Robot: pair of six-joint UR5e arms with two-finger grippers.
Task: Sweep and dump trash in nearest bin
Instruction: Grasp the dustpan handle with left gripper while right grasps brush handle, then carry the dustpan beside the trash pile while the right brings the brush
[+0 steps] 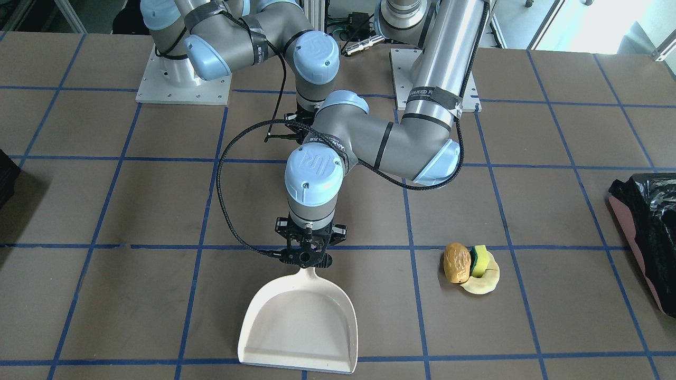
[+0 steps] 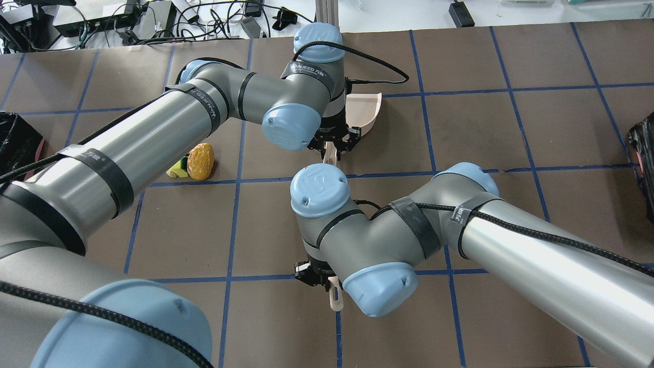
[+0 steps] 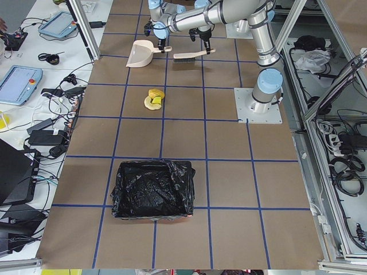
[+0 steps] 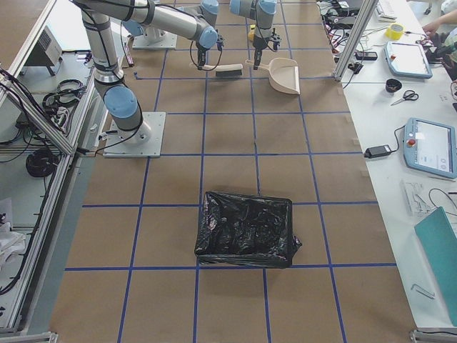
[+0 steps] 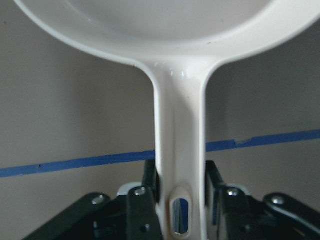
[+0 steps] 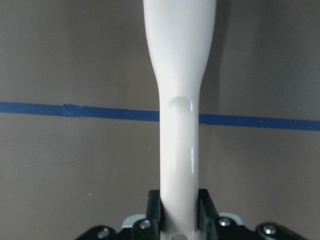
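Note:
The trash (image 1: 470, 264), a brown lump, a green-and-yellow sponge and a pale curved piece, sits bunched on the brown table (image 1: 158, 295); the overhead view shows the trash (image 2: 196, 162) beside my left forearm. My left gripper (image 1: 306, 258) (image 5: 180, 200) is shut on the handle of a cream dustpan (image 1: 301, 322), which lies low over the table beside the trash. Nearer the robot's base, my right gripper (image 2: 324, 276) (image 6: 179, 210) is shut on a white brush handle (image 6: 179, 100). The pink-walled bin (image 1: 649, 232), lined with a black bag, stands at the table's end beyond the trash.
A second dark bin (image 2: 645, 153) stands at the opposite end of the table. The brush head (image 3: 186, 56) rests behind the dustpan (image 3: 140, 54). Blue tape lines grid the table. Both arms' wrists line up over the middle.

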